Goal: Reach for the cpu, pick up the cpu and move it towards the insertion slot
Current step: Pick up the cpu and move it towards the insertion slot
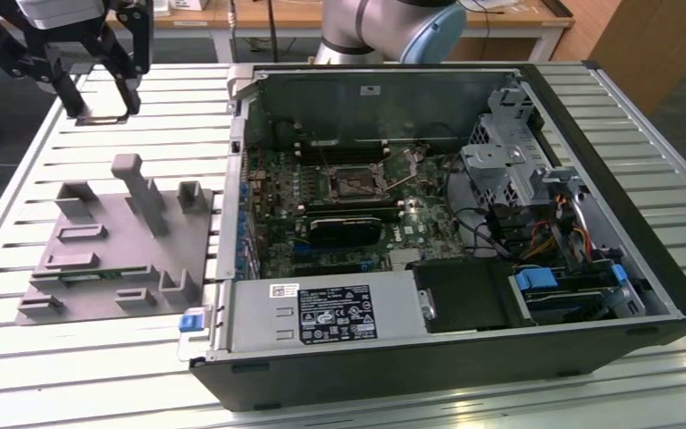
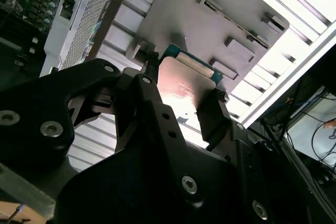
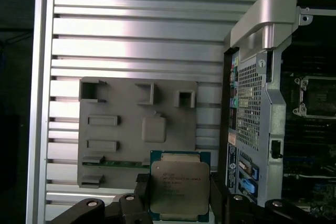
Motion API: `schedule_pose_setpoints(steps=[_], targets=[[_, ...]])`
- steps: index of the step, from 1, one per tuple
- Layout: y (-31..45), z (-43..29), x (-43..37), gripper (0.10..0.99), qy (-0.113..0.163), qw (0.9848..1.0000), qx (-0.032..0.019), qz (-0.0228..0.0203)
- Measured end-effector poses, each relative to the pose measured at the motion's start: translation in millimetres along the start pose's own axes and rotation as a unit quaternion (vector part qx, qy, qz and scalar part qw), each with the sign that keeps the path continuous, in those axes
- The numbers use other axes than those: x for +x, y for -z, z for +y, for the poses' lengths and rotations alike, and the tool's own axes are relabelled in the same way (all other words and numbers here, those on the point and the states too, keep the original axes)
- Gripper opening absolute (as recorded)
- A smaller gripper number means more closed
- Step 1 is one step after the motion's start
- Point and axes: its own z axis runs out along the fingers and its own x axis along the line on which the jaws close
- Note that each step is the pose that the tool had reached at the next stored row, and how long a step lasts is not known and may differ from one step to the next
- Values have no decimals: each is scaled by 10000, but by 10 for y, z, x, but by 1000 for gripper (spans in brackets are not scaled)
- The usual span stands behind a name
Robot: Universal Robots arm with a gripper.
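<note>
Exterior view: the gripper (image 1: 103, 114), a black two-fingered linkage under a pale grey wrist, hangs above the slatted aluminium table (image 1: 10, 223) at about 10 o'clock from the open computer case (image 1: 463, 375). The fingers (image 1: 75, 98) point straight down and hold a thin flat plate edge-on between their tips.

First wrist view: the cpu (image 3: 180, 184) is a flat square chip with a dull silvery metal lid on a green-blue substrate, and it sits pinched between the two black fingers (image 3: 143, 190), one pressed to each opposite edge. Beyond it lies the grey plastic fixture plate (image 3: 126, 129), matte and rectangular, with raised blocks, shallow rectangular pockets and one rounded square pad.

Second wrist view: the metal lid of the cpu (image 2: 184, 85) reflects a pinkish sheen, with the blue-green rim showing at its far edge; the fingers (image 2: 212, 116) clamp its sides.

Exterior view: the fixture plate (image 1: 104, 259) carries upright grey posts and rests on the table at 9 o'clock from the case. Inside the case the green motherboard (image 1: 319, 192) bears the insertion slot (image 1: 354, 184), a small dark square socket in a shiny metal frame, well apart from the gripper at about 4 o'clock from it. A long black module (image 1: 343, 228) lies just below the socket.
</note>
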Motion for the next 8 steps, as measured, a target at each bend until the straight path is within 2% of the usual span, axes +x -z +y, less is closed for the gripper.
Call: schedule_pose_setpoints(steps=[8], targets=[[0, -4, -152, 541, -1, 10000, 0, 0]])
